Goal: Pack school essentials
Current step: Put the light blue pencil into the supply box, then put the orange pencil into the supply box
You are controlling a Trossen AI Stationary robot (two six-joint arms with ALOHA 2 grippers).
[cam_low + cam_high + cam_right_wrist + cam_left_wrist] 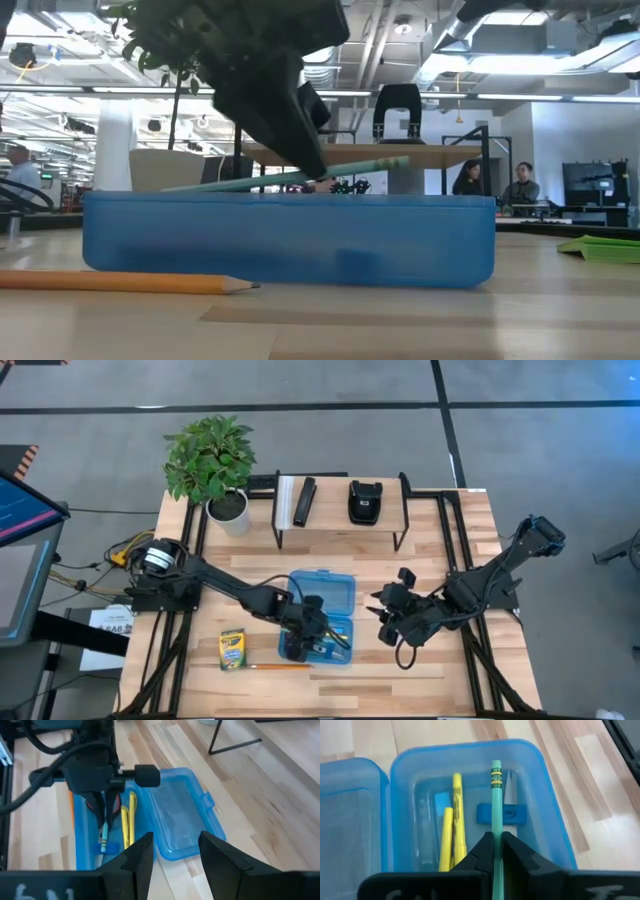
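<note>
left pincer (496, 851) clamping a teal-green pencil (496, 800), hanging over the open blue case (322, 618) at mid-desk, eraser end pointing into the tray. already lying in that tray: yellow pencils (452, 825), a small blue eraser (502, 814), something red near the pincer in the right wrist view, probably the scissors handles. case lid (177, 815) folded open on the far side. right pincer (175, 851) waiting just right of the case, fingers standing apart, gripping nothing. still sitting out on the desk (460, 540): green-yellow crayon box (232, 648) to the left of the case, an orange pencil (275, 668) lying along its near side, a lime-green pad (600, 247) off to the right in the low view.

judging the step in hand: dropping this pencil in with the others. next move calling for lowering the pencil level with the tray floor, lining it up beside the yellow ones, then parting the fingers so nothing props on the rim. after that, likely fetching the orange pencil or the crayon box.
</note>
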